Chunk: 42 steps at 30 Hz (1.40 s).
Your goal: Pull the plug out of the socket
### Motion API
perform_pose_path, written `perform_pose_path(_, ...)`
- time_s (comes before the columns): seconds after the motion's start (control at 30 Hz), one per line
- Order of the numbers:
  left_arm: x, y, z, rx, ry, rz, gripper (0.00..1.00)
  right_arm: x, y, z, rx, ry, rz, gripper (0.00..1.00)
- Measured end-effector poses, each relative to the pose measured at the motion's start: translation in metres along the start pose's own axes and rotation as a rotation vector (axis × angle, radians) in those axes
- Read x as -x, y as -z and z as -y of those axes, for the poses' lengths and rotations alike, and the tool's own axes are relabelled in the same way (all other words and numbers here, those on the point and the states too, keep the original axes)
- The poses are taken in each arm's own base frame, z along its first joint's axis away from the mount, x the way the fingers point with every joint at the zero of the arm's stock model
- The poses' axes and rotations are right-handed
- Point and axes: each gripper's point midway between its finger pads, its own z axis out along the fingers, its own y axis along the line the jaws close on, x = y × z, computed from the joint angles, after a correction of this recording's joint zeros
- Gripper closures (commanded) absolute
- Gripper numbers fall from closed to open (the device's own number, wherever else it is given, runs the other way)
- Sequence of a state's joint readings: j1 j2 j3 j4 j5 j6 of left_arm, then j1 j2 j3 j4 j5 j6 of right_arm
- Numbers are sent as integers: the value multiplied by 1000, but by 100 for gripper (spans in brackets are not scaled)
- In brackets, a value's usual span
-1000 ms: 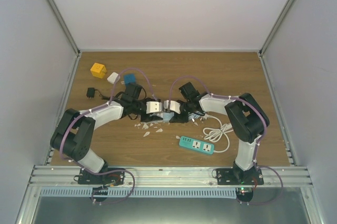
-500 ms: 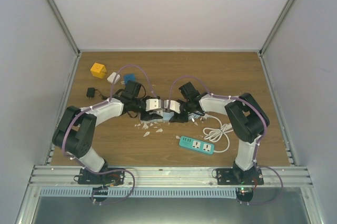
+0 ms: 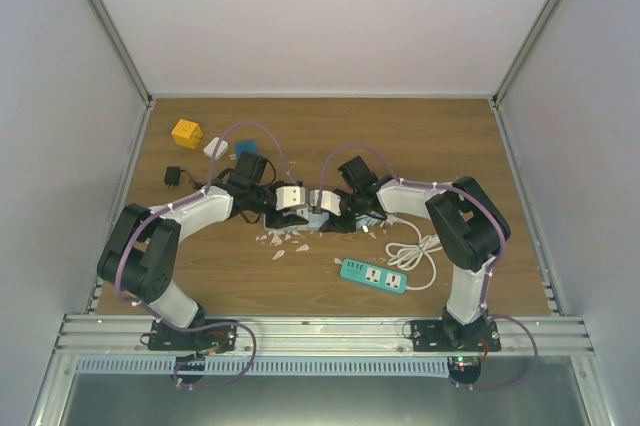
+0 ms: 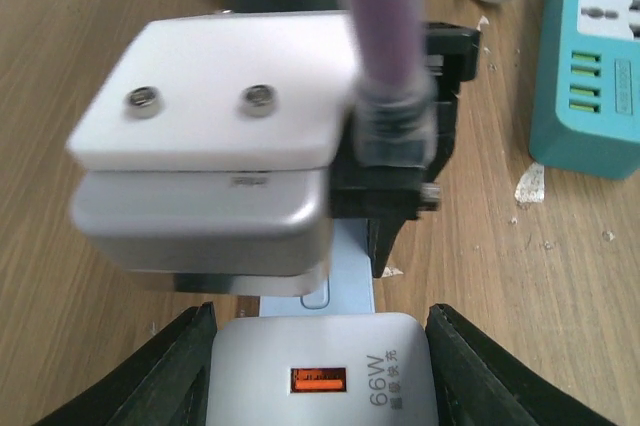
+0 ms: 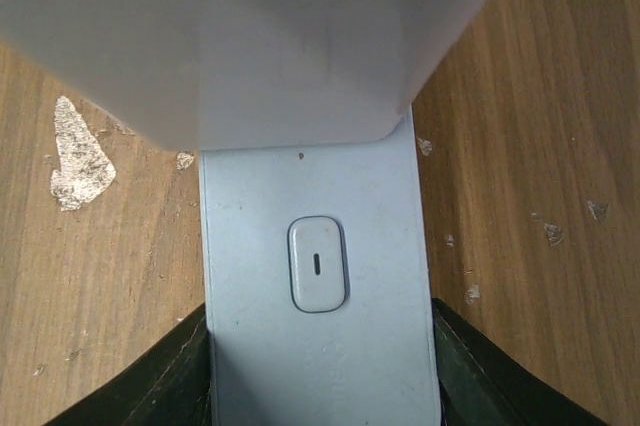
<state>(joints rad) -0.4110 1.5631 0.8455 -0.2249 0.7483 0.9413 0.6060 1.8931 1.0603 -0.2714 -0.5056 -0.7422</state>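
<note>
A: Left claw (image 4: 322, 341)?
B: Clamped on the white plug (image 4: 325, 386), with a black finger (image 4: 185, 366) on each side. "66W" is printed on the plug's face.

A: Right claw (image 5: 320, 376)?
B: Gripping the pale blue socket strip (image 5: 315, 206) across its width, with dark fingers (image 5: 170, 376) tight against both long edges.

A: Where's the plug?
B: Mid-tabletop (image 3: 450, 136), where the two arms meet nose to nose. It covers part of the socket strip, just past the small oval button (image 5: 317, 264). It looks seated, but the prongs are hidden, so I can't tell for sure.

A: Anything else around?
B: A teal power strip (image 3: 374, 275) with a coiled white cable (image 3: 420, 249) lies by the right arm, apart from the claws. White flakes (image 3: 280, 243) are scattered just on the near side of the claws. At the far left are a yellow block (image 3: 186, 133), a white adapter (image 3: 215, 148), a blue piece (image 3: 245, 149) and a small black adapter (image 3: 172, 176).
</note>
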Motion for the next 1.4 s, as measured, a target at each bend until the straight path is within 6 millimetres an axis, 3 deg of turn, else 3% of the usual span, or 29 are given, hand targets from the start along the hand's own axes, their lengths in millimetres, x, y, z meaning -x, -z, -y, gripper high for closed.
perform_pose_path(0.23,1,0,-8,-42,96,24,71,0,0,2,-10,4,-1,94)
perform_pose_path(0.53,-3,3,0,-1,-33,13,71,0,-1,1,-7,1,-1,94)
perform_pose_path(0.8,0,4,-3,-5,9,25,73,2,-1,2,-11,6,6,94)
perform_pose_path(1.03,22,15,-17,-43,83,110,73,-2,0,7,-26,-15,-6,95)
perform_pose_path(1.4,17,20,-14,-62,91,113,73,-3,0,8,-30,-17,-9,93)
